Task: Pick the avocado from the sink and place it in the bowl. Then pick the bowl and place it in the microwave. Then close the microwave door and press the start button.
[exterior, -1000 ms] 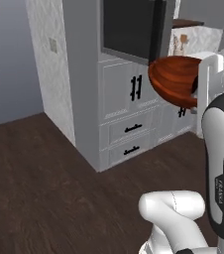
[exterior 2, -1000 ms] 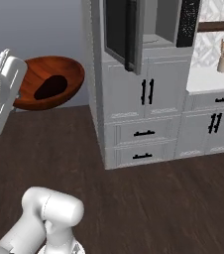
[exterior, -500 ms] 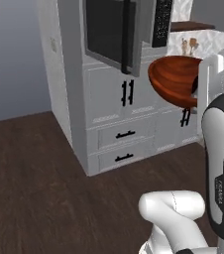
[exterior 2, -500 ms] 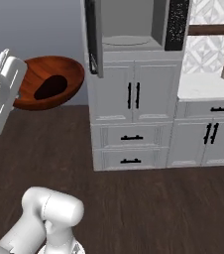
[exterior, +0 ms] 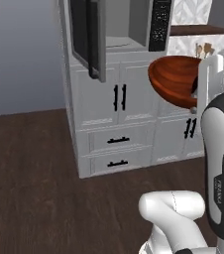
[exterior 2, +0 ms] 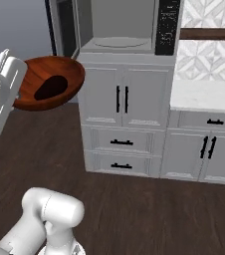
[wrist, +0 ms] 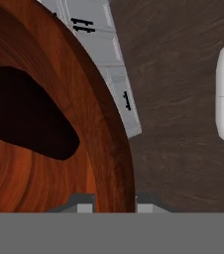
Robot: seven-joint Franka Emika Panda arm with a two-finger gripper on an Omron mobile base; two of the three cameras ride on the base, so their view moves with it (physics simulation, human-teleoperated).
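Left to right in the right base view: our gripper (exterior 2: 12,97) at far left, jaws clamped over the rim of the bowl (exterior 2: 47,88), one finger inside the wall and one outside, as the hand view shows at the rim (wrist: 115,163). Bowl is carried in the air, tilted, clear of the floor. The avocado (exterior 2: 51,87) lies inside it, a dark egg shape resting against the lower wall, long axis roughly along the bowl's slope; in the hand view it sits up and left of the jaws (wrist: 27,119).

Next to the right: the microwave door (exterior 2: 63,27) swung open, edge-on toward us, just above and behind the bowl. Then the microwave (exterior 2: 122,25) itself, cavity open, only the round turntable plate visible in it, sitting on top of the white cabinet (exterior 2: 126,104). Control panel strip on its right side. Further right a counter (exterior 2: 204,97) with a utensil holder at the edge.

Key relation, as we judge it: the cavity lies up and to the right of the held bowl, so the bowl has to rise above the cabinet top and pass the open door's edge before going in. Avocado step looks done; bowl placement in hand. Risk: the tilt could roll the avocado out, so level it first.
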